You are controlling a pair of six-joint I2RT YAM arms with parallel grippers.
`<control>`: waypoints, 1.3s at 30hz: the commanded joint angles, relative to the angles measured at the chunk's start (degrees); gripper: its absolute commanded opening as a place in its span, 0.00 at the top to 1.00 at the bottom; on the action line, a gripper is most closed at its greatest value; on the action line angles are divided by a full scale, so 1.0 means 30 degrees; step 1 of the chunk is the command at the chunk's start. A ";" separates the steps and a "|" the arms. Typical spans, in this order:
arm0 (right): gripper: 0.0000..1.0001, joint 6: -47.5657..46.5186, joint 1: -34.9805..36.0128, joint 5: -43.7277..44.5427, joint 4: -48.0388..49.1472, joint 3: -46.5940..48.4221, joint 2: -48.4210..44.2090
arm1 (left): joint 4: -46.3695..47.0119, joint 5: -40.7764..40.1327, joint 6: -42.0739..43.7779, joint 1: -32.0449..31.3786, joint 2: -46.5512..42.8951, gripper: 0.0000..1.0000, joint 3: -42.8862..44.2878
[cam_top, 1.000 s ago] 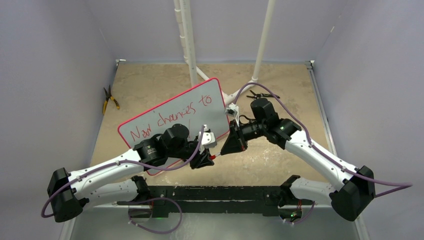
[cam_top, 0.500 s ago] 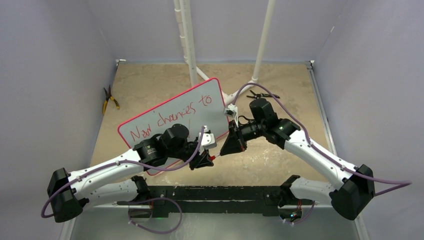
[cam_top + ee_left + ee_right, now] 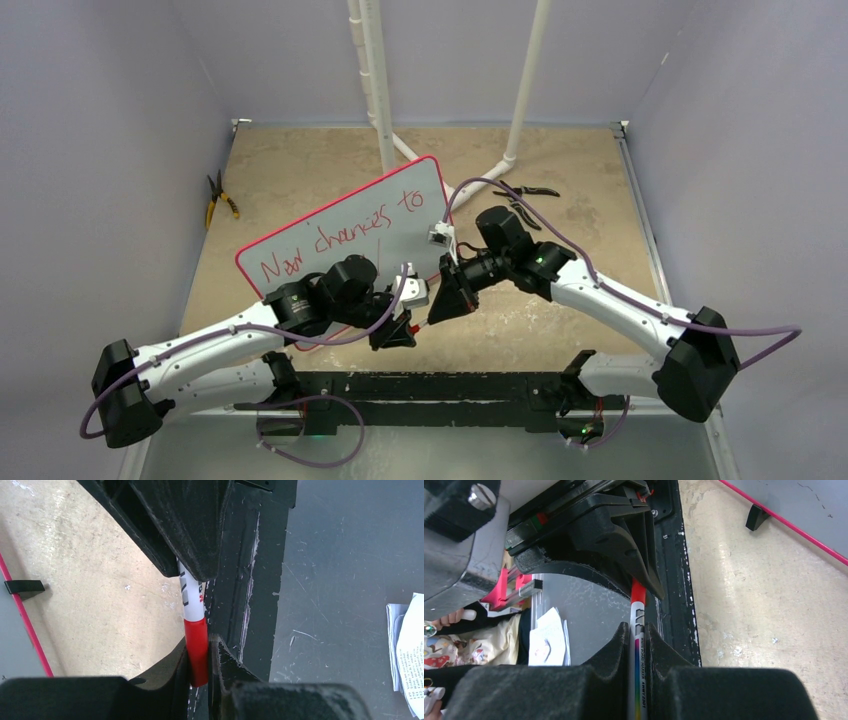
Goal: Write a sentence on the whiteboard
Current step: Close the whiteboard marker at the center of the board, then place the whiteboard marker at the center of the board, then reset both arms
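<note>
I see my left claw (image 3: pixel 199 652) pinching the red cap (image 3: pixel 196 637), right claw (image 3: pixel 637 630) clamped on the marker (image 3: pixel 638 617), tip to tip, whiteboard (image 3: pixel 400 237) just behind both claws, sentence (image 3: pixel 345 232) across it.

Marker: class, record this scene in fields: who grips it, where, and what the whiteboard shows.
marker: held between both grippers
left gripper: shut on cap, which is red
right gripper: shut on the white barrel
whiteboard: lies askew behind the grippers
sentence: red; only "New chances to" readable
</note>
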 commanded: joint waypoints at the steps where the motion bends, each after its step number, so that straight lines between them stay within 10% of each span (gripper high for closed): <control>1: 1.00 0.0598 0.1296 -0.1680 0.0433 -0.0683 0.0806 | 0.6698 -0.0043 0.0703 0.0323 -0.0841 1.00 0.0923; 9: 1.00 0.1817 0.1064 0.1290 0.0256 -0.0196 0.0849 | 0.5813 -0.1399 0.0348 0.0599 -0.0539 0.97 0.1173; 15: 1.00 0.3340 -0.2845 0.4131 0.1332 -0.1804 0.0548 | 0.4287 -0.4787 -0.0330 0.0882 -0.0711 0.42 0.1532; 24: 1.00 0.3522 -0.4951 0.6886 0.3101 -0.3575 0.2221 | 0.3604 -0.8470 -0.1722 0.1702 -0.1142 0.33 0.2582; 36: 0.03 0.4784 -0.7533 1.2634 0.3617 -0.3063 0.0736 | 0.3111 -0.9329 -0.2725 0.5354 0.0307 0.29 0.6689; 39: 0.01 0.4579 -0.8808 1.3334 0.3271 -0.2348 -0.0045 | 0.2560 -1.0158 -0.2580 0.6230 0.0719 0.26 0.8219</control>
